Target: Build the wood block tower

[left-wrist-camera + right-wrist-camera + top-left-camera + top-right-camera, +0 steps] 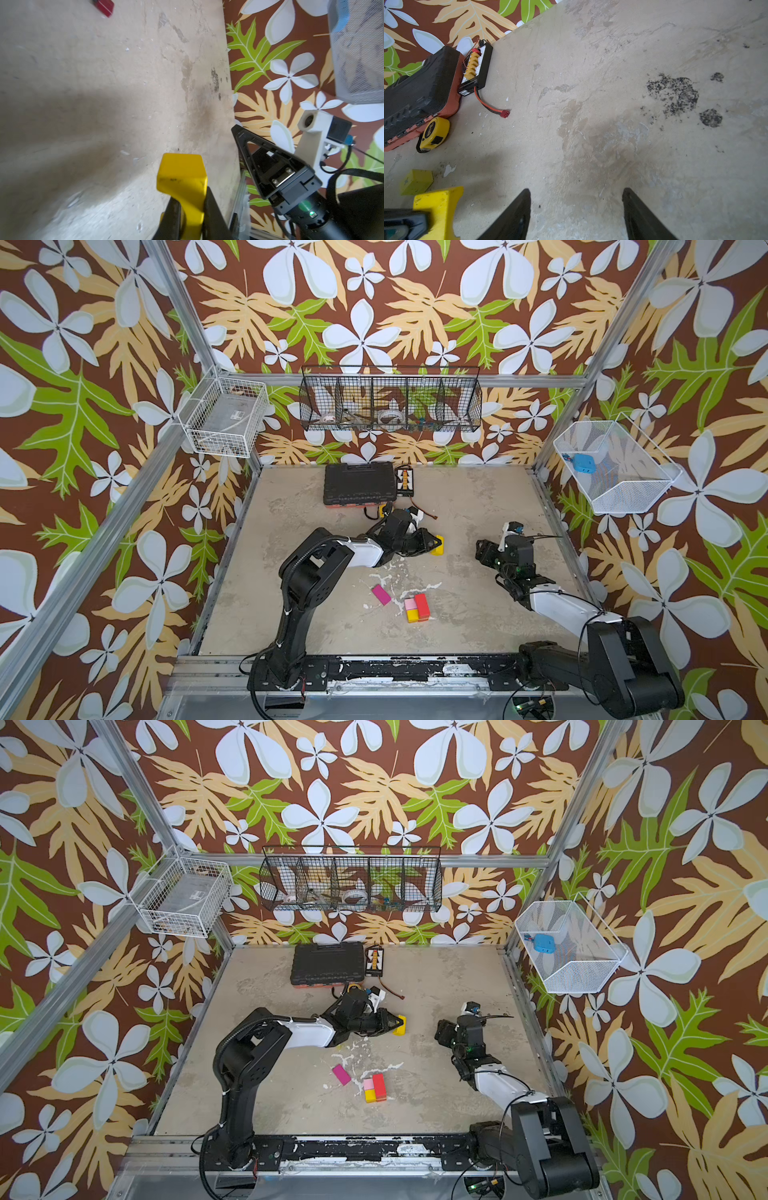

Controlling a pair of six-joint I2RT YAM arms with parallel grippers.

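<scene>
Left gripper point(190, 195): closed hard on the yellow arch block point(182, 176), jaws pressing its two flat sides so the far end juts past the fingertips, which leaves the underside free for setting down
Yellow arch block, place: mid-table, far from the stack and a little right of it; whether it has cleared the table point(478, 614) I cannot tell
Right gripper point(575, 190): jaws apart and empty over bare table on the right, well clear of the left arm, probably parked so it does not crowd the carry
Tower base point(417, 608): near centre of the table, a low cluster of pink, red, yellow and orange blocks pressed together, only a layer or two high
Magenta brick point(381, 594): flat on the table just left of the tower base, not touching it
Yellow cube point(416, 181): on the table just beyond the held arch in the right wrist view
Clutter: tape measure point(433, 133) touching the black case point(359, 484) at the far edge, no part of the build
Step in hand: likely setting the arch back down on the table, still well away from the stack
Progress: early, most of the tower unbuilt
Risk: the base is small, so an off-centre placement could nudge its blocks apart
</scene>
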